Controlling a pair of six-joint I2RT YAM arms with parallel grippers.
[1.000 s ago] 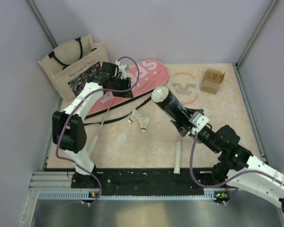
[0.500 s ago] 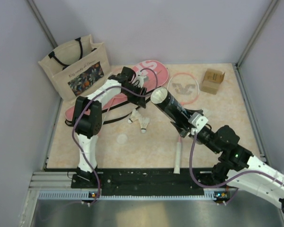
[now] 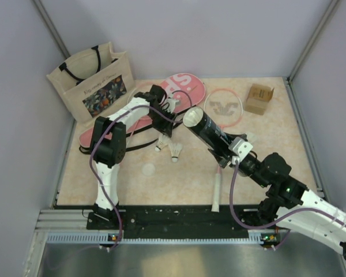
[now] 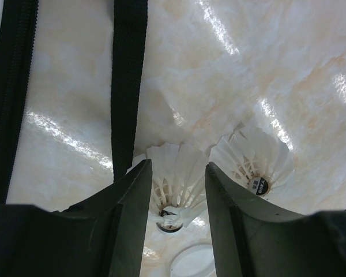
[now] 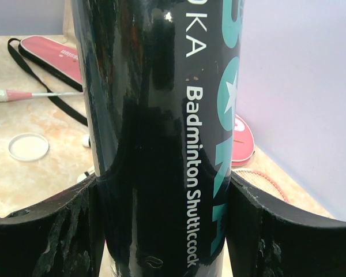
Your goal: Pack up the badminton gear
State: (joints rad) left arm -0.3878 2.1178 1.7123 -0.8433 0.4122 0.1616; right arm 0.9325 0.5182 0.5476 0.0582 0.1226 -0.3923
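- A dark, glossy, cylindrical shuttlecock tube [image 3: 206, 130] is held near the centre of the overhead view. It is tilted, with its pale end raised toward the upper left.
- The right pincer [image 3: 226, 148] is closed on the tube's lower part. In the right wrist view its jaws are seen pressed against both sides.
- One white feather shuttlecock [image 3: 161, 144] and a second shuttlecock [image 3: 175, 152] lie just beside each other on the beige marbled desk [image 3: 184, 179], left of centre. A round white lid [image 3: 149, 169] lies below them.
- The left pincer [image 3: 165, 126] is held just over them, roughly half open, with nothing gripped. In the left wrist view the first shuttlecock [image 4: 174, 182] is framed between the jaws. Whether it is touched cannot be told.
- The shuttlecocks are judged very light and fragile, since the feather skirt would bend or split under a hard squeeze. A gentle hold low on the skirt, near the cork, is judged best.
- The tube is judged light, stiff and slick, so a firm hold around its body is needed to keep it from sliding.
- A long pink fabric racket cover [image 3: 181, 88] with a black strap [image 4: 127, 86] lies at the upper centre. A pink-framed racket head [image 3: 224, 107] lies to its right, and a white handle [image 3: 216, 193] lies lower down.
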